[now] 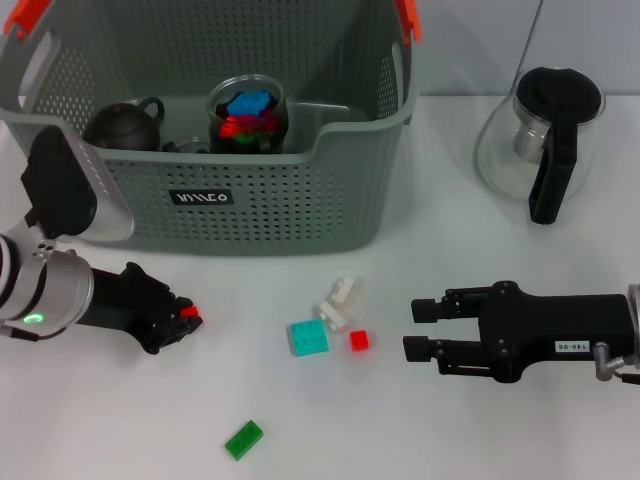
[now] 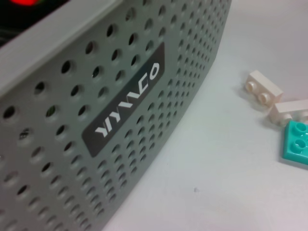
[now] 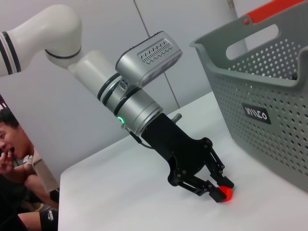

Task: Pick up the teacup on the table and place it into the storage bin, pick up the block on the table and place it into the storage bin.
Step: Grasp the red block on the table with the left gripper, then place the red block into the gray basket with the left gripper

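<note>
Head view: green block [image 1: 243, 439] lies nearest on the table [image 1: 560, 420]; teal plate [image 1: 308, 337], red block [image 1: 359, 340], white bricks [image 1: 338, 303] mid-table. Right gripper [image 1: 412, 328] open, empty. Storage bin [image 1: 300, 195] holds dark teapot [image 1: 122, 126] and glass teacup [image 1: 248, 113].

Left wrist: bin wall, label [image 2: 126, 97].

Right wrist: left gripper [image 3: 222, 191] clamped on a small red block [image 3: 226, 193] beside the bin.

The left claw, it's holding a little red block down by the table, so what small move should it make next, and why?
Probably lift it straight up. The left claw is shut on the red block low over the table, in front of the storage bin. The bin's wall stands taller than the claw, so it likely needs height before moving over the rim. The right claw waits open near the loose blocks.
</note>
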Controlling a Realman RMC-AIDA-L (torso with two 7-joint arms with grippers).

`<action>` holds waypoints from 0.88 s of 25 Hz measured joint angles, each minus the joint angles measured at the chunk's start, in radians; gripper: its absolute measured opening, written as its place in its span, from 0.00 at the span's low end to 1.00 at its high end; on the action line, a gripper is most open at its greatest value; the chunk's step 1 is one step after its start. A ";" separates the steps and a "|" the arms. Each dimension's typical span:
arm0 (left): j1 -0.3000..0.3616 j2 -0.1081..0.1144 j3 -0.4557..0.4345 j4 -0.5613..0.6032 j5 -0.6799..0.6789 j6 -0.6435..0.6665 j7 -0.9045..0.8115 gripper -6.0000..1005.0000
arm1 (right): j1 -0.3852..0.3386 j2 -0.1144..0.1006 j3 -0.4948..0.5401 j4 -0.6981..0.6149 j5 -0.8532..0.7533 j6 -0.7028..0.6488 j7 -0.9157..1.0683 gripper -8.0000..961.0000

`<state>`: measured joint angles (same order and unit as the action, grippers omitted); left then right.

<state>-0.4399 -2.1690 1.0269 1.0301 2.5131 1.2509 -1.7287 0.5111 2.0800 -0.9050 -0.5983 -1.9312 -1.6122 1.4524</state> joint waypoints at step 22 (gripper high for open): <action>-0.068 0.102 -0.394 0.069 -0.249 0.577 -0.023 0.21 | 0.003 -0.003 -0.001 0.000 0.000 0.001 0.013 0.60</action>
<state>-0.5076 -2.0672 0.6324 1.0993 2.2643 1.8280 -1.7513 0.5138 2.0770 -0.9063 -0.5983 -1.9313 -1.6109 1.4650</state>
